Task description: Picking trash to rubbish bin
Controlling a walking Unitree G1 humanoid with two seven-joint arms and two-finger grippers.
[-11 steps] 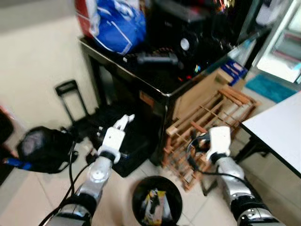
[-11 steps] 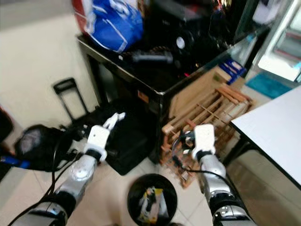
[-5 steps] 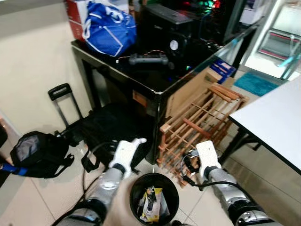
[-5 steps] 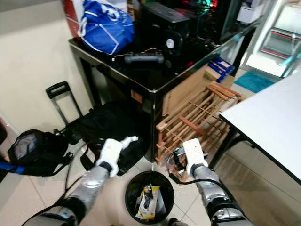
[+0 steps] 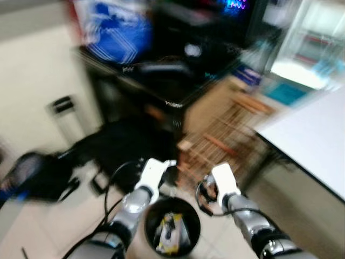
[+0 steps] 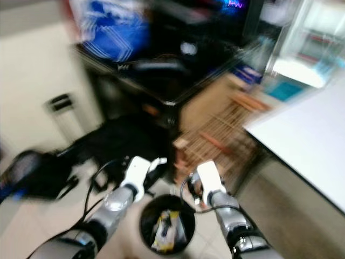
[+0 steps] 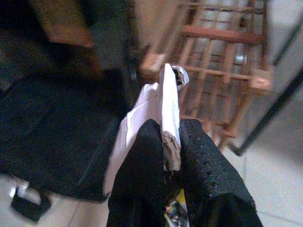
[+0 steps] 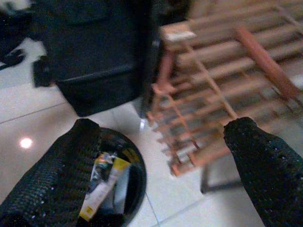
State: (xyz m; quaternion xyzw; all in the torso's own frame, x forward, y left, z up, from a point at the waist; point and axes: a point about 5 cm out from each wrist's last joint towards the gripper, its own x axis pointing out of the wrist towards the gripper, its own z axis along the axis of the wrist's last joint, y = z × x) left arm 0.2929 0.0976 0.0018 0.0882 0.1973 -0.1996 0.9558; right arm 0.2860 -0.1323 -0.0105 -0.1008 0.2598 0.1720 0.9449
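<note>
The rubbish bin (image 5: 171, 226), a small round black one already holding wrappers, stands on the tiled floor directly below the robot's head camera, and everything else is best placed from it. The left gripper (image 7: 165, 130) hangs just above the bin's far rim, clenched on a white scrap of paper (image 7: 163, 106) with a torn, darkened edge pinched between its two black fingers (image 7: 208, 161). The right gripper (image 8: 161, 156) hovers beside the bin's right rim with its fingers spread wide and nothing between them.

The step in hand looks like the drop. To do it well, the left gripper should come fully over the bin's mouth before letting go, since the light paper could drift and land on the tiles; the head views are smeared by motion, so settling first would help.

Just beyond the bin stands a wooden slatted rack (image 8: 222, 80), leaning against a black cabinet (image 5: 161, 102). A black bag (image 7: 52, 123) lies on the floor beyond the bin to its left, and a white table (image 5: 312, 140) edges in on its right. The rack is the nearest obstacle to the right arm.
</note>
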